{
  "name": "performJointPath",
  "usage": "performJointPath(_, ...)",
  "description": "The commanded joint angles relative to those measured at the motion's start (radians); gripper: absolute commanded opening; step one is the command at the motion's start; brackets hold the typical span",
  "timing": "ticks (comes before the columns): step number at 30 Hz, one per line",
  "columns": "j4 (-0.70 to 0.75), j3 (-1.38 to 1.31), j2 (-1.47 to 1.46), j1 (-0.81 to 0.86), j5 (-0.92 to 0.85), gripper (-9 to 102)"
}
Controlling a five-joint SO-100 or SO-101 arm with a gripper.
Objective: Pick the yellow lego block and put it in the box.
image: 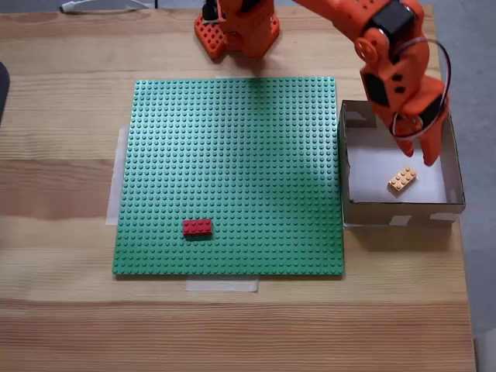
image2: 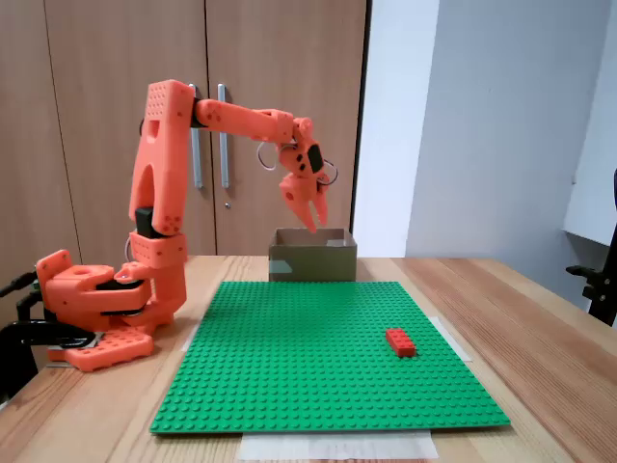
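Over the box (image: 403, 211), at the right edge of the green baseplate (image: 232, 178) in a fixed view from above, the orange gripper (image: 417, 152) was found hanging with its fingers pointing down into the opening. From the side, in a fixed view, the gripper (image2: 312, 217) was seen just above the box (image2: 310, 257), its two fingers parted a little at the tips and nothing held between them. The yellow lego block (image: 402, 179) was noted lying flat, studs up and turned at an angle, on the white floor inside the box, near the front wall; it was judged to be just below and slightly to the left of the fingertips in the view from above, apart from them and not pinched. How far above the block the tips stood could not be told from above. The placing was therefore judged to be done. Remaining risks were assessed as follows: should the arm be lowered or swung sideways before being raised, a finger could catch the thin cardboard wall, which appeared light enough to be dragged or tipped, and the block could be spilled; should the jaws be brought together low, the block could be lifted out again. A red brick (image: 197, 227) was recorded well apart on the baseplate, untouched
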Motion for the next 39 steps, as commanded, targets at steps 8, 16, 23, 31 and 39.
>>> performJointPath(8,-0.067,0.215,0.379,0.072,-0.109,5)
performJointPath(16,-0.201,0.483,0.653,0.252,-0.112,-1)
performJointPath(23,-0.311,0.696,0.853,0.407,-0.147,-1)
performJointPath(31,-0.419,0.868,1.051,0.592,-0.094,-1)
performJointPath(39,-0.382,0.996,1.304,0.661,0.009,-1)
